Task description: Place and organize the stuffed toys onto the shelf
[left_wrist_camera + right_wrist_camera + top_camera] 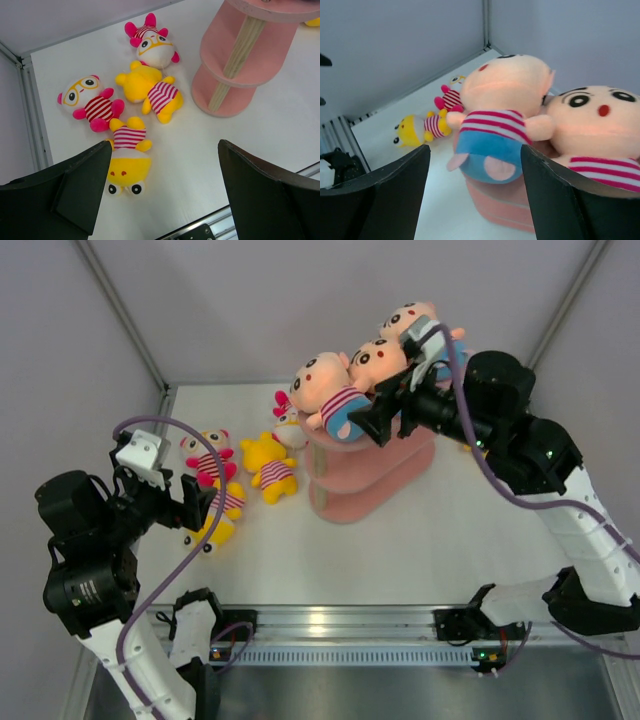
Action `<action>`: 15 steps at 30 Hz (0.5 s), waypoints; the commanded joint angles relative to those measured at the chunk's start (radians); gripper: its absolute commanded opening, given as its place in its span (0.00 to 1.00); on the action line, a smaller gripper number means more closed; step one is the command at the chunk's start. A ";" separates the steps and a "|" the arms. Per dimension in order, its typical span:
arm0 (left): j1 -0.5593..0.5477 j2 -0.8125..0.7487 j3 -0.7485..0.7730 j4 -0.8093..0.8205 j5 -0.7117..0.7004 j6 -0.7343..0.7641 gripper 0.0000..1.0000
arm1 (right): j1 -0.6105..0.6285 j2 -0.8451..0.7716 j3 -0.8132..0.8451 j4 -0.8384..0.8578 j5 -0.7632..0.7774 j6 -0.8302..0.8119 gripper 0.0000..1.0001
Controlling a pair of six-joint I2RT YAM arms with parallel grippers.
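Note:
The pink three-tier shelf [372, 478] stands mid-table. Three peach stuffed toys in striped shirts lie on its top board: one at the front [325, 388], one behind [378, 360], one at the back [408, 320]. My right gripper [378, 418] is open, just beside the front toy's blue shorts [492, 145], not touching. On the table left of the shelf lie a pink-legged toy [92, 102], a yellow toy [152, 92], a white-and-pink toy [152, 42] and a head-down yellow toy [127, 155]. My left gripper [165, 147] is open and empty above the table beside that last toy.
A metal rail [330, 625] runs along the table's near edge. Grey walls close the table in on the left, back and right. A bit of something yellow [312, 22] shows to the right of the shelf. The shelf's two lower boards [235, 75] show nothing on them.

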 commanded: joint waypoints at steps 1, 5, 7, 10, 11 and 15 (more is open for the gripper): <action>0.003 0.007 -0.009 0.031 0.021 0.000 0.93 | 0.209 -0.027 -0.068 0.084 0.289 -0.168 0.73; 0.003 0.007 -0.017 0.032 0.017 -0.002 0.93 | 0.292 -0.010 -0.105 0.118 0.470 -0.237 0.74; 0.003 0.005 -0.017 0.032 0.016 0.000 0.93 | 0.304 0.024 -0.096 0.105 0.532 -0.249 0.74; 0.003 0.008 -0.019 0.031 0.016 0.000 0.93 | 0.308 0.062 -0.079 0.090 0.593 -0.268 0.73; 0.003 0.008 -0.022 0.032 0.016 0.001 0.93 | 0.306 0.070 -0.079 0.088 0.603 -0.271 0.72; 0.001 0.007 -0.026 0.032 0.011 0.005 0.93 | 0.306 0.067 -0.099 0.091 0.649 -0.263 0.64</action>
